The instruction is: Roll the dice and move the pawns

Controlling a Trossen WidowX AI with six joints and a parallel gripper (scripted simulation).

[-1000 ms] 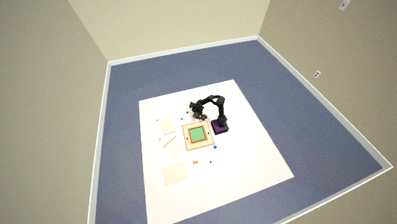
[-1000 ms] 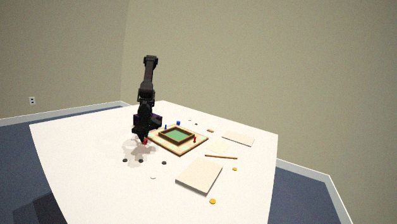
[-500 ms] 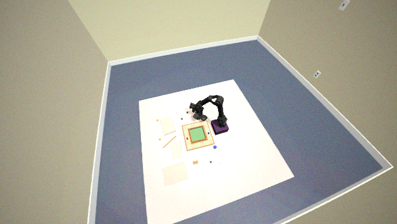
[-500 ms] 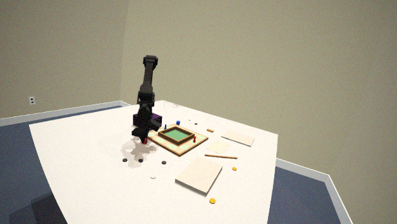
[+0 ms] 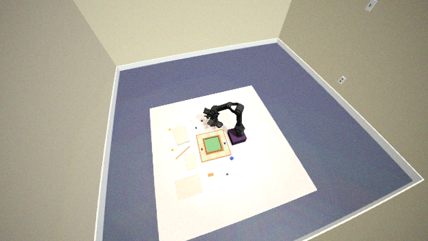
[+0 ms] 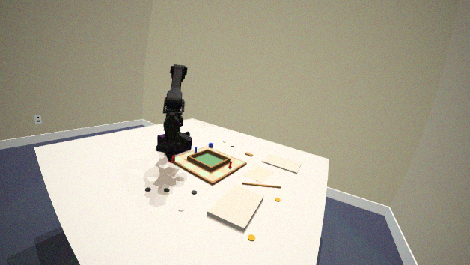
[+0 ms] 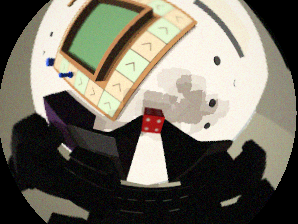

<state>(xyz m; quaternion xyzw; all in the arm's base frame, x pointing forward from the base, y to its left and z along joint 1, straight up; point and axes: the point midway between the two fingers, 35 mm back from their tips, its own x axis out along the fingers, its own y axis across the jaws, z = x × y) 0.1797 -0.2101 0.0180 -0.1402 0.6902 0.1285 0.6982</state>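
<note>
My gripper [image 6: 171, 159] [image 7: 152, 119] is shut on the red die [image 6: 173, 159] [image 7: 153, 121], which appears a little above the table beside the board; the face toward the wrist camera shows four pips. The blue die [image 5: 232, 158] [image 6: 211, 145] [image 7: 50, 62] lies on the table just outside the board. The tray [image 5: 204, 146] [image 6: 200, 165] [image 7: 125, 46] with its green floor is empty, at the middle of the arrowed board [image 5: 208, 158] [image 6: 212, 178] [image 7: 132, 65]. The blue pawn [image 5: 225, 143] [image 6: 195, 150] [image 7: 65, 75] and red pawn [image 5: 202, 149] [image 6: 230, 165] stand on opposite sides of the board's track.
The purple base block [image 5: 237, 137] [image 7: 70, 112] sits beside the board. Several dark discs [image 6: 166, 190] [image 7: 212, 103] lie near the gripper. Pale flat blocks [image 5: 180, 135] [image 6: 236, 206], a wooden stick [image 5: 182, 152] [image 6: 261, 185], yellow discs [image 5: 172, 150] [image 6: 251, 237] and an orange block [image 5: 210, 174] [image 6: 248, 154] lie farther off.
</note>
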